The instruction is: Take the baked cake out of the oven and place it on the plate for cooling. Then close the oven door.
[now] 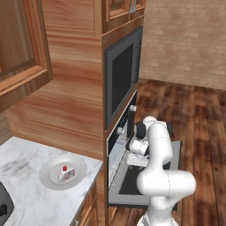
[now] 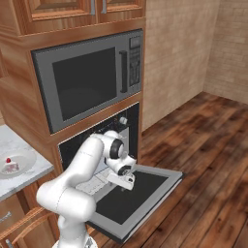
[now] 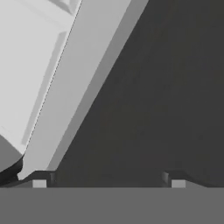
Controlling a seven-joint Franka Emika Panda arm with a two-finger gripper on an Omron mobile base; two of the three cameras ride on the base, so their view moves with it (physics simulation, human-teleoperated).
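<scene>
Cake (image 1: 66, 173): small white slice, pinkish sides, 1 red berry on top, sitting on the round white plate (image 1: 49, 178) on the marble counter (image 1: 22, 194), left of the oven (image 2: 97, 145). Oven door (image 2: 145, 193) lies open, flat, dark inner face up. Gripper (image 3: 108, 181) hangs low over the door panel; its 2 fingers are spread wide, holding nothing. No legible writing seen.
</scene>
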